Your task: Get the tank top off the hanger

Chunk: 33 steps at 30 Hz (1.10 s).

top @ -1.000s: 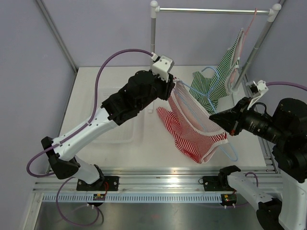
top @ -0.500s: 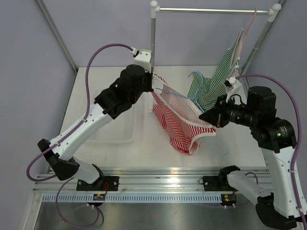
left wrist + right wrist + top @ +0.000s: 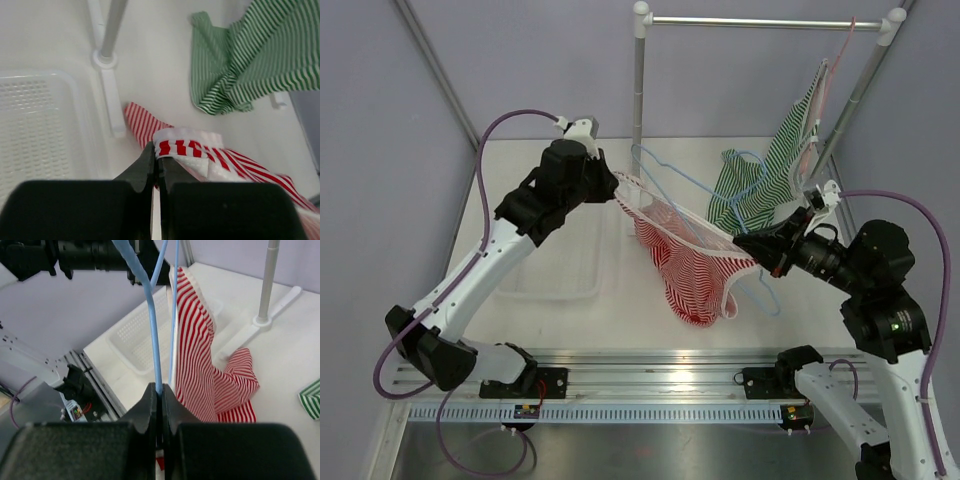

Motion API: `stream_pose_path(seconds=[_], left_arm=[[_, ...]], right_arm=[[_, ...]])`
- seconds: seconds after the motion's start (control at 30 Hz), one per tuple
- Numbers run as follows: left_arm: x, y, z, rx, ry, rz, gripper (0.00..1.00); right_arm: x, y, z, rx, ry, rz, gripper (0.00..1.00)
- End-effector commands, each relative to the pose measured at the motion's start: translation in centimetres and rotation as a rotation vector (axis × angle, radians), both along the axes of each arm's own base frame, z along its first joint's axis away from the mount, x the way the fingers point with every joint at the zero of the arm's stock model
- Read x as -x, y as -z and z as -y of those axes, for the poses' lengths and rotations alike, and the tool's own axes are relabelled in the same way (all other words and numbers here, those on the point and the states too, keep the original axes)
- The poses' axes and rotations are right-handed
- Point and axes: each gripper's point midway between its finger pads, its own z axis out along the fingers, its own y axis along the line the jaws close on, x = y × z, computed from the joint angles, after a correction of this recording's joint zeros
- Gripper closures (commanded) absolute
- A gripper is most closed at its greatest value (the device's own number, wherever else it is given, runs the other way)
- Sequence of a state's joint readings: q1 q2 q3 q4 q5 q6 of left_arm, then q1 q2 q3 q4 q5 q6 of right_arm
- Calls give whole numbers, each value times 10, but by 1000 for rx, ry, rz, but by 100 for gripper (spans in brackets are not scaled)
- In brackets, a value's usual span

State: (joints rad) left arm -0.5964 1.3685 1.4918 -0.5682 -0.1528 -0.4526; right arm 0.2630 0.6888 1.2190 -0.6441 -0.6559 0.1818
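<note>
Currently both grippers are clamped. The left gripper (image 3: 157, 152) is pinched tight on the white-edged hem of the red-striped tank top (image 3: 690, 275). In the left wrist view the hem bunches right at the fingertips and the rest of the fabric trails off to the gripper's right. The right gripper (image 3: 161, 390) is closed on the blue hanger (image 3: 152, 325). One thin blue wire runs straight out from between its fingertips, a second wire runs just beside it, and the striped cloth hangs directly ahead of the fingers.

Top view: the tank top is stretched in the air between the two grippers, one edge at the left gripper's tips and the other close against the right gripper's tips. The middle sags toward the table (image 3: 630, 310). Cannot tell whether the lowest fold touches it. The hanger is threaded through the top — one end pokes out above the cloth near the left gripper, and its other end loops out below the right gripper.

Other items:
- The green-striped top (image 3: 760, 190) is ahead of the left gripper and to its right, trailing from the rack down to the table.
- The white basket (image 3: 560, 280) sits to the left gripper's left.
- The rack pole (image 3: 639, 80) stands ahead of the left gripper, slightly left of its fingertips.
</note>
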Motion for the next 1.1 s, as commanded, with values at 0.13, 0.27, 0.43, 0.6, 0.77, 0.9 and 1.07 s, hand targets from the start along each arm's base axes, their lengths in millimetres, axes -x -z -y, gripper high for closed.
stream_pose_path(seconds=[0.13,0.27,0.43,0.6,0.77,0.9,1.07], left_arm=[[76,-52,69,352,551,195,100],[112,-29,93,288,739,171,100],[92,21,88,176,576,59,100],[73,59,70,84,409,-26,100],[71,76,63,7,330,-46,91],[79,69,62,-54,305,-29,51],[92,48,47,-99,271,18,25]], right_arm=[[-27,-88,-16,-523,-62,351,100],[-39,-120,-12,-653,-87,591,100],[-90,-121,13,-618,199,593,100],[-129,-79,47,-272,533,239,100],[-131,-26,57,-32,595,23,100],[-145,-25,66,91,640,-37,100],[-173,-44,71,146,697,-70,100]])
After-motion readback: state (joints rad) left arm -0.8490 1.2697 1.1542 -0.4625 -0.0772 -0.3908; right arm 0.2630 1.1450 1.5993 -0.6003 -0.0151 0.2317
